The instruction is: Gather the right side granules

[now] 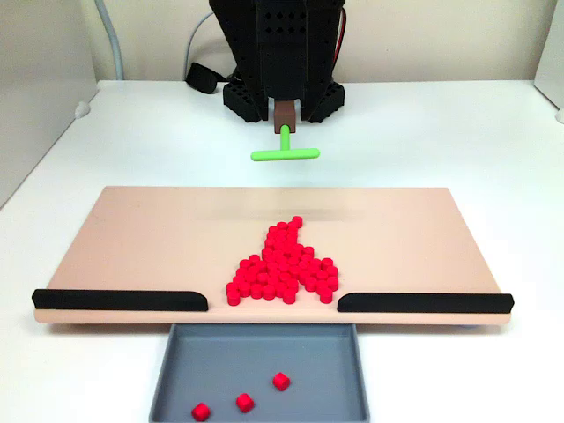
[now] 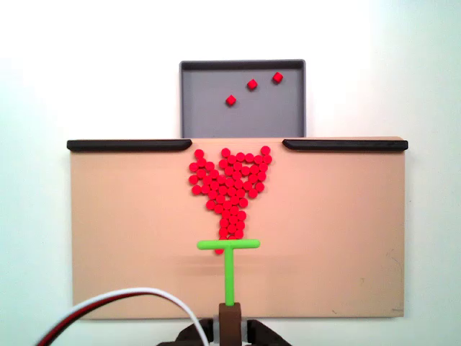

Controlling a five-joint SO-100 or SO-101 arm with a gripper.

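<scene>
On top of the white table (image 1: pixel 123 132) lies a flat, pale pink board (image 1: pixel 141 238), and near its middle sits a heap of small bright red plastic granules (image 1: pixel 282 269), all packed close together. From the fixed view facing the arm, the heap is wide at the near edge of the board and gets thin toward the arm, like a little tree. From the other fixed view, the same red granules (image 2: pixel 230 184) look like a funnel, wide near the tray and thin near the stick. Two long black strips (image 1: pixel 119 300) (image 1: pixel 425 302) run along the board's edge, with a gap between them, and the wide end of the heap sits right at that gap. Just past the gap is a shallow grey tray (image 1: pixel 220 388) with three loose red granules (image 1: pixel 245 402) in it, set apart from each other. A bright green T-shaped stick (image 1: pixel 285 152) pokes out from a brown block (image 1: pixel 285 113) on the black arm (image 1: pixel 282 53). In the view from behind the arm, the stick's crossbar (image 2: pixel 228 244) lies across the thin tip of the heap, but raised well above the last granules. The pincer is nearly shut, closed on the stick's brown end. Red, white and black wires (image 2: pixel 122 306) curl near the arm.
</scene>
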